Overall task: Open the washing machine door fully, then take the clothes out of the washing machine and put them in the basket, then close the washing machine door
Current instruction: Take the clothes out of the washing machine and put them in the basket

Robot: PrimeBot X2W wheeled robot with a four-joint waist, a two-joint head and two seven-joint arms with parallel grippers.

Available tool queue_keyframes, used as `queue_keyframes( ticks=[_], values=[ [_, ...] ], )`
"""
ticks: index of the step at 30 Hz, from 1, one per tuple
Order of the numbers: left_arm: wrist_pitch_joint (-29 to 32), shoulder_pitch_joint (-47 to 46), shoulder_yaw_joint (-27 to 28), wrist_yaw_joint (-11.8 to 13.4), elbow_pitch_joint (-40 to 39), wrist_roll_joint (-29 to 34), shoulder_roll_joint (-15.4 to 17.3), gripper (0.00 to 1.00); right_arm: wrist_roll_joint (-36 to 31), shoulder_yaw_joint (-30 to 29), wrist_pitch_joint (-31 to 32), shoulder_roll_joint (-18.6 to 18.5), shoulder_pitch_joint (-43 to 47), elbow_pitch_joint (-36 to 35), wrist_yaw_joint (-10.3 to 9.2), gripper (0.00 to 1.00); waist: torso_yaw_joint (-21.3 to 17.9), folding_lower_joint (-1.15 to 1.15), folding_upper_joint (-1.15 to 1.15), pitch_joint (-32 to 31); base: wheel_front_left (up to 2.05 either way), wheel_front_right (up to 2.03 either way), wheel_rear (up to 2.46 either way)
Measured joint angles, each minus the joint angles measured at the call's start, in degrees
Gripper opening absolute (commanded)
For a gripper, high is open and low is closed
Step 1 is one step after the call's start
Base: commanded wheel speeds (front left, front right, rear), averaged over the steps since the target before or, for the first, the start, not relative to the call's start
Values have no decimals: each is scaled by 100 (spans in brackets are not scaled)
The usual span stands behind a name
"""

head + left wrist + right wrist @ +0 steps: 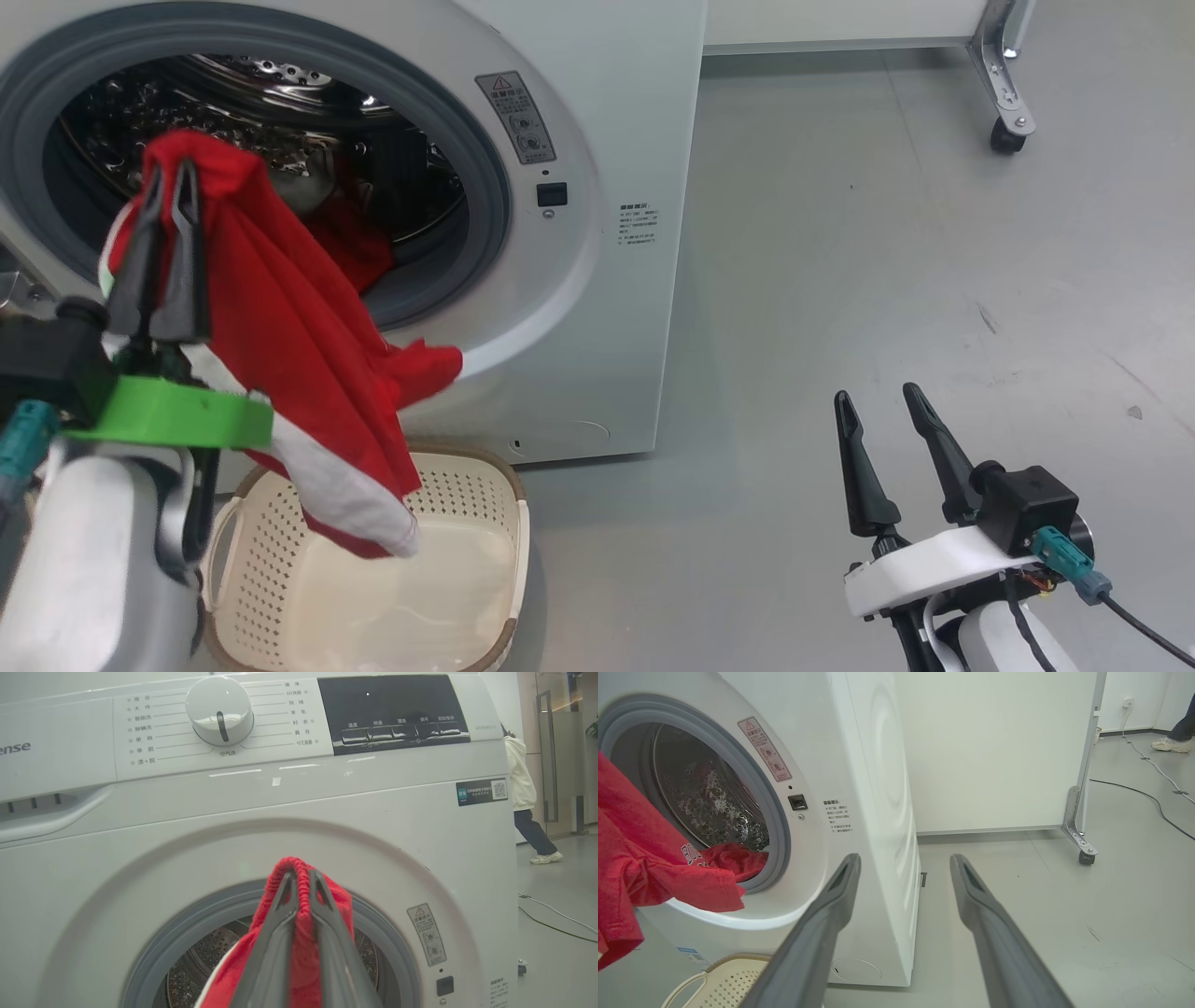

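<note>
The washing machine (597, 93) stands open at the upper left, its steel drum (233, 103) showing; the washing machine door is out of view. My left gripper (168, 177) is shut on the red clothes (299, 327) in front of the opening. The garment hangs down, its white hem above the cream basket (271, 541) on the floor below. In the left wrist view my left gripper (299, 875) pinches a red fold (299, 952). My right gripper (878, 392) is open and empty at the lower right, over the floor.
A wheeled white partition (1004, 93) stands behind the machine on the right. In the left wrist view a person (518, 779) walks at the far right and a cable (556, 919) lies on the floor. Grey floor (887, 261) spreads to the right of the machine.
</note>
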Motion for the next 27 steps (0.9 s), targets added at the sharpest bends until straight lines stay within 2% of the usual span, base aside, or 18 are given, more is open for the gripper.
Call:
queue_keyframes(
  ticks=[5, 13, 27],
  values=[
    [5, 614, -213, -5, 335, 1, -7, 0, 0, 7, 0, 2, 2, -3, 2, 100, -14, 0, 0, 20, 0, 0, 0],
    [288, 1018, -377, -51, 660, 0, 16, 0, -9, 62, 0, 2, 1, -80, 45, 100, -76, 0, 0, 169, 0, 0, 0],
    [745, 1177, -490, -105, 1404, -53, 96, 0, -73, 215, 0, 16, -75, -232, 45, 100, -285, 0, 0, 778, 0, 0, 0]
  ],
)
